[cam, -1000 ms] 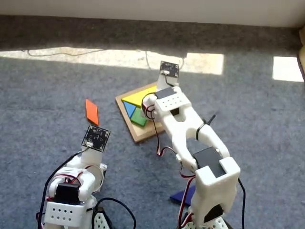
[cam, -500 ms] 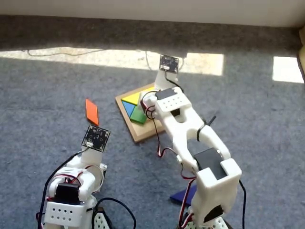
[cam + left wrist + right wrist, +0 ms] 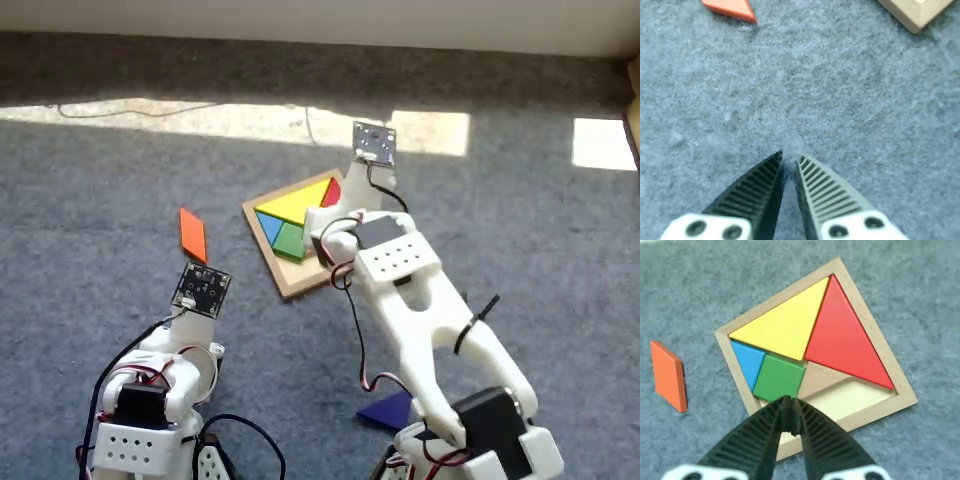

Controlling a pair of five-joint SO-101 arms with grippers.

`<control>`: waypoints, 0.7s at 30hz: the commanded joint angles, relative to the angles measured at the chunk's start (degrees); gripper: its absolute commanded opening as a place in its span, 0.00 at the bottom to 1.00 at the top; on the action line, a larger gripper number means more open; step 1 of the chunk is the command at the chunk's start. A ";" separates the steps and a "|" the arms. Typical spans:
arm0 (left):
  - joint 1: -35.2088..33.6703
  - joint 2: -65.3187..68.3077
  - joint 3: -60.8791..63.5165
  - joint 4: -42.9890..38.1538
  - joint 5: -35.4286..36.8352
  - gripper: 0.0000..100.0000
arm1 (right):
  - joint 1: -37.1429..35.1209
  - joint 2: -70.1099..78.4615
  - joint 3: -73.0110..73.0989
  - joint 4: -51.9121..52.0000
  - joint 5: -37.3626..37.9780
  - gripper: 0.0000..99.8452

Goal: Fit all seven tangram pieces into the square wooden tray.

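Surface is grey carpet (image 3: 90, 200). Nearest: a dark blue piece (image 3: 383, 410) lies flat on the carpet at the foot of the right arm (image 3: 430, 320), partly covered by it. The left arm (image 3: 160, 390) sits folded low by its base, well short of the tray. The left pincer (image 3: 789, 162) hangs over bare carpet, fingers together at the tips, nothing between them. Beyond it the orange piece (image 3: 192, 235), a slim parallelogram, lies flat on the carpet, apart from the tray on its left side. The square wooden tray (image 3: 905, 395) rests flat, turned corner-on to the arms, at mid-carpet ahead of the right arm. The right arm stretches forward over the tray's near right part. The right pincer (image 3: 790, 410) is above the tray's near rim, fingers closed tip to tip and empty, just beside the green square (image 3: 779, 378). Tray contents: the green square is seated near the near-left edge, the blue triangle (image 3: 746, 362) touches it on the left, the large yellow triangle (image 3: 782, 325) fills the far-left side, and the large red triangle (image 3: 845, 340) fills the far-right side; yellow and red meet along one long edge. The remaining near-right band of the tray holds a small wood-coloured triangle beside the green square; the paler patch is bare tray floor. Farthest: a sunlit strip (image 3: 250, 122) crosses the carpet behind the tray.
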 commanded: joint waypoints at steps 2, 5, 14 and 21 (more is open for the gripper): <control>0.75 -1.19 1.19 -0.09 0.53 0.01 | -0.13 -12.53 7.08 -1.27 6.51 0.01; 0.75 -1.19 1.19 -0.09 0.53 0.01 | 2.15 -17.10 11.74 -1.27 6.42 0.01; 0.75 -1.19 1.19 -0.09 0.53 0.01 | 15.08 -27.91 24.22 -1.27 6.77 0.01; 0.75 -1.19 1.19 -0.09 0.53 0.01 | 18.59 -39.87 37.85 -1.27 6.86 0.01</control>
